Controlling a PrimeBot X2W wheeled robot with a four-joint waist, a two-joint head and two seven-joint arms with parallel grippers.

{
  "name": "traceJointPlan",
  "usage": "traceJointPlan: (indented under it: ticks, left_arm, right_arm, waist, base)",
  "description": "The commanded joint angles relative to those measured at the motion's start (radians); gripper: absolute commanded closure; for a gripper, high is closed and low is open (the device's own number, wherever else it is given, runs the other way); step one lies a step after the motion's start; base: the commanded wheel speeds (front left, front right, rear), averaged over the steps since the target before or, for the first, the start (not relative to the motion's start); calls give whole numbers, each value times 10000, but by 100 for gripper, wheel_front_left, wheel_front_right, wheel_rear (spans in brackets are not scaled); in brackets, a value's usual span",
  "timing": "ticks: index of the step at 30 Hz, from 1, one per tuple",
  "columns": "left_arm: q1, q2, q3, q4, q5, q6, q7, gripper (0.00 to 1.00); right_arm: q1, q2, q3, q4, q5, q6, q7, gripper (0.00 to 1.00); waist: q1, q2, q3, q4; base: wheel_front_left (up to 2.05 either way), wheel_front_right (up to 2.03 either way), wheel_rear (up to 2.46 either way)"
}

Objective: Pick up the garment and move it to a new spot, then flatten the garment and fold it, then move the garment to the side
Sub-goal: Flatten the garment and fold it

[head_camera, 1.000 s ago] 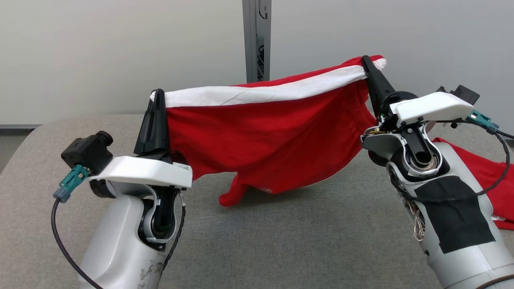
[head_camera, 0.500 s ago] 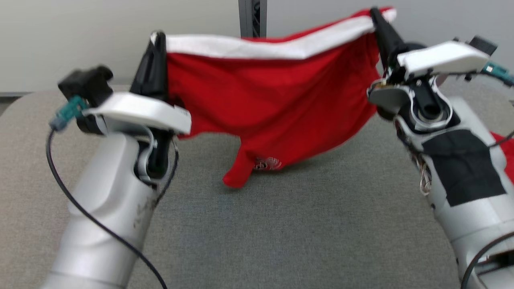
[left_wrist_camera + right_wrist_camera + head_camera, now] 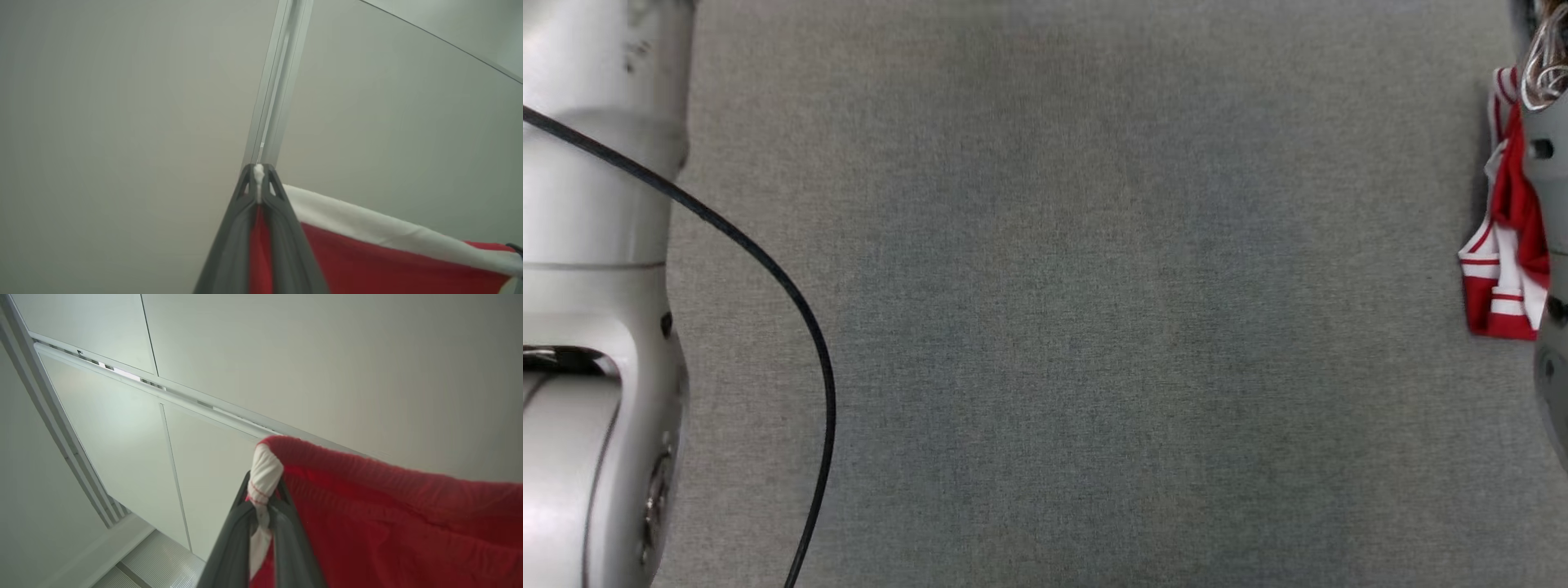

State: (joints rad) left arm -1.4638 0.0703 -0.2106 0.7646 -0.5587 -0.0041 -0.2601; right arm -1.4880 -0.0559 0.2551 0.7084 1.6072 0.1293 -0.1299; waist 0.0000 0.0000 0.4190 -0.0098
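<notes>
Clamping the red garment [image 3: 388, 269] by its white band [image 3: 367, 222], the left gripper [image 3: 258, 173] and right gripper [image 3: 263, 498] hold thin pinches that could slip if stretched too taut.

Pale grey forearm [image 3: 596, 245] — black cable [image 3: 768, 278] — dark tapered jaws.

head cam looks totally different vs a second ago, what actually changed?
Mostly the camera: the head view has tilted down onto the grey table. The garment has also been lifted higher. Unchanged: the left hand and right hand still clamp its white band; nothing was let go.
</notes>
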Motion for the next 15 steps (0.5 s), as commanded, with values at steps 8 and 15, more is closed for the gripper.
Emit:
traceJointPlan:
  ticks: [8,15]
  left_arm:
    - [313,-156,1199,-1268,14,-300,-38,100]
    - [1470,-167,579,-880,-266,-505,-39,100]
  right_arm:
    - [562,-2,-558,-835,611,26,-200,100]
    - [1766,8,-514,-514,939,26,305,100]
  waist:
    - [0,0,2015,9]
    - [0,0,2226,183]
  base:
    - [0,0,0]
    - [0,0,0]
